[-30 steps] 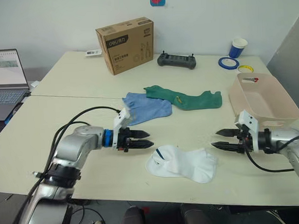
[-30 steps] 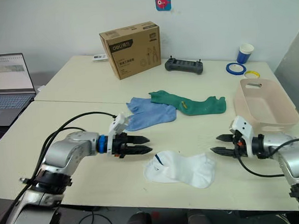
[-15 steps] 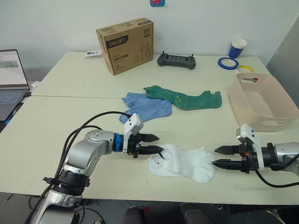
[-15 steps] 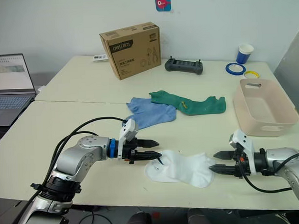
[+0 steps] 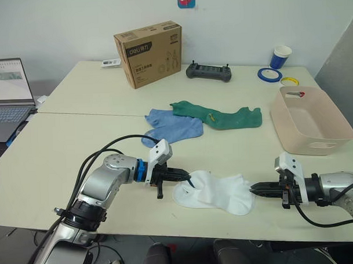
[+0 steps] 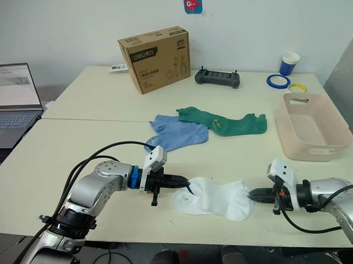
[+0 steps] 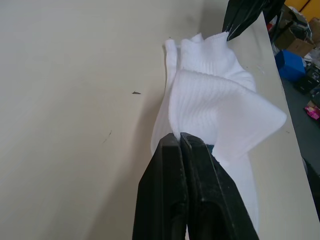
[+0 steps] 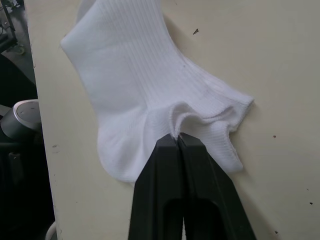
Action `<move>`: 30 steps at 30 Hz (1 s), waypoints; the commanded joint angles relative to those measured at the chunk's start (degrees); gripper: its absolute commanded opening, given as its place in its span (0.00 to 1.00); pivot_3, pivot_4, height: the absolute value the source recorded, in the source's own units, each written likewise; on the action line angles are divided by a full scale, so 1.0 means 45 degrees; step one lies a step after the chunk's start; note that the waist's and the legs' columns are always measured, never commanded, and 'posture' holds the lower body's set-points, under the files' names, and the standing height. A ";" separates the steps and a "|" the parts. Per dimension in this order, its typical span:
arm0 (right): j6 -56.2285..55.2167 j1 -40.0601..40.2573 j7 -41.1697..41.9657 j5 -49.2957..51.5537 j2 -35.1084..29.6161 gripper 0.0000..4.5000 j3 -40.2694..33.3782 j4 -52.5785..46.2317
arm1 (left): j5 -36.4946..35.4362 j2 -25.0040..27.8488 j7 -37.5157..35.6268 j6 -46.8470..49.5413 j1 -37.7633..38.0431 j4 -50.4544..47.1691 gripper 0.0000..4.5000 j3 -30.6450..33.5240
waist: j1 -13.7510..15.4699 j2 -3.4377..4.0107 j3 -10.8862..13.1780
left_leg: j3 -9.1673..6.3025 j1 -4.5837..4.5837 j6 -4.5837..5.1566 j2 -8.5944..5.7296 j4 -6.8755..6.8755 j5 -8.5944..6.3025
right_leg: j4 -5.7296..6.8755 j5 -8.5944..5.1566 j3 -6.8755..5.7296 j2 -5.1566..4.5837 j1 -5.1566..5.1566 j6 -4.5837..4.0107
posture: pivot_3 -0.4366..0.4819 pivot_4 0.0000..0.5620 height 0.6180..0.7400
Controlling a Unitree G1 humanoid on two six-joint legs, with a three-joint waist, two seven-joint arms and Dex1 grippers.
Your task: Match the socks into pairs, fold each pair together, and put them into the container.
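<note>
White pair pinched at both ends, nothing binned yet

You've got the soft white ribbed socks (image 5: 216, 192) lying stacked as a pair near the front edge of the cream table (image 5: 78, 141), one end bunched up where your left gripper (image 5: 185, 178) has its black fingers pressed together on the fabric, the other end puckered where your right gripper (image 5: 255, 188) is nipping it the same way. By my read you're at the start of the first fold: the white ones are matched but not folded. Further back, the light blue socks (image 5: 169, 126) lie touching the dark green socks (image 5: 219, 115), both flat and unfolded. The pale pink rectangular plastic bin (image 5: 333, 126) sits well off to your right, with no socks in it, so all three pairs are left to go
</note>
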 commanded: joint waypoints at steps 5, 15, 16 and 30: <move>0.0436 -0.0293 0.0548 0.1040 -0.0180 0.00 -0.0675 -0.0117 | -0.0407 0.0184 -0.0250 0.0216 -0.0159 -0.0665 0.00 0.0319 | 0.0000 0.0000 0.0000 | -0.0001 0.0000 0.0000 0.0001 0.0000 0.0000 | 0.0000 0.0000 -0.0001 0.0000 0.0000 0.0000 | 0.48 0.27 1.00; 0.1227 -0.0885 0.1239 0.1821 -0.0925 0.00 -0.1183 0.0585 | -0.4076 0.1747 0.0739 0.5835 0.0626 -0.3935 0.00 0.2158 | -0.0009 -0.0002 0.0001 | -0.0009 0.0002 0.0001 0.0010 -0.0004 0.0000 | 0.0002 -0.0004 -0.0010 0.0001 0.0002 0.0004 | 0.48 0.27 1.00; 0.1296 -0.0940 0.1189 0.1818 -0.0854 0.00 -0.1110 0.0633 | -0.4216 0.1890 0.0810 0.6144 0.0723 -0.4007 0.00 0.2187 | -0.0010 -0.0002 0.0001 | -0.0006 0.0002 0.0000 0.0007 -0.0002 0.0000 | 0.0002 -0.0005 -0.0008 -0.0001 0.0002 0.0006 | 0.48 0.27 1.00; 0.3878 -0.0659 0.1938 0.4319 -0.1977 0.00 -0.2132 -0.0253 | -0.6594 0.2069 0.2021 0.8834 0.0849 -0.4872 0.00 0.2675 | 0.0004 -0.0003 0.0002 | -0.0006 0.0002 0.0000 0.0004 -0.0003 -0.0001 | -0.0002 -0.0006 -0.0006 -0.0002 0.0001 0.0006 | 0.48 0.27 1.00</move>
